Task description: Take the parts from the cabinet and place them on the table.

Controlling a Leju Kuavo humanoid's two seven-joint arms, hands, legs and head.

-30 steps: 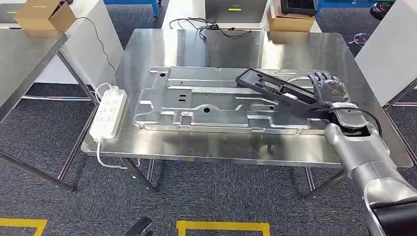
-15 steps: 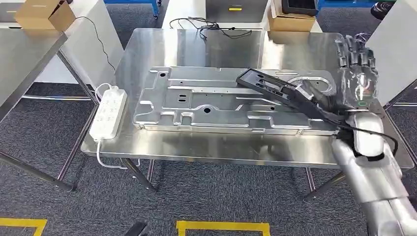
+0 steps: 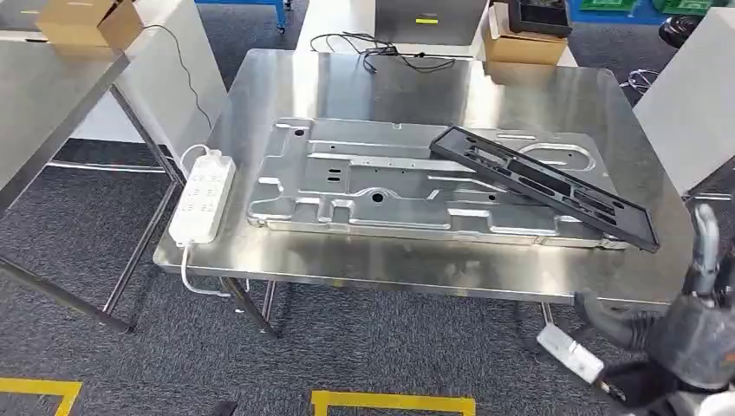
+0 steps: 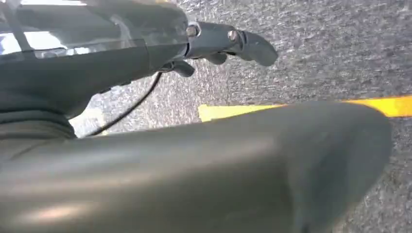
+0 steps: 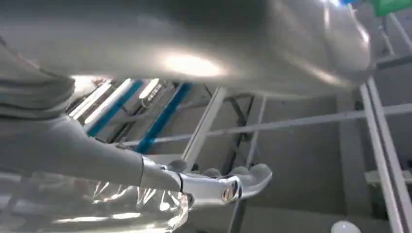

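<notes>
A long black frame part (image 3: 546,184) lies slanted across the right end of a large stamped silver plate (image 3: 381,186) on the steel table (image 3: 390,82). Nothing touches the frame. My right hand (image 3: 693,329) hangs below the table's front right corner, fingers apart and holding nothing. In the right wrist view the right hand (image 5: 214,187) has its fingers stretched out beneath its own shiny thumb. In the left wrist view my left hand (image 4: 228,41) hangs over the grey carpet, fingers extended and empty.
A white power strip (image 3: 202,196) lies at the table's left edge with its cord hanging down. Black cables (image 3: 373,48) and a cardboard box (image 3: 524,48) sit at the far side. A second steel table (image 3: 43,87) stands at the left. Yellow tape (image 3: 390,403) marks the floor.
My right hand has let go of the black frame and dropped back below the table's front right corner. The frame now rests slanted across the plate. The view has shifted slightly.
</notes>
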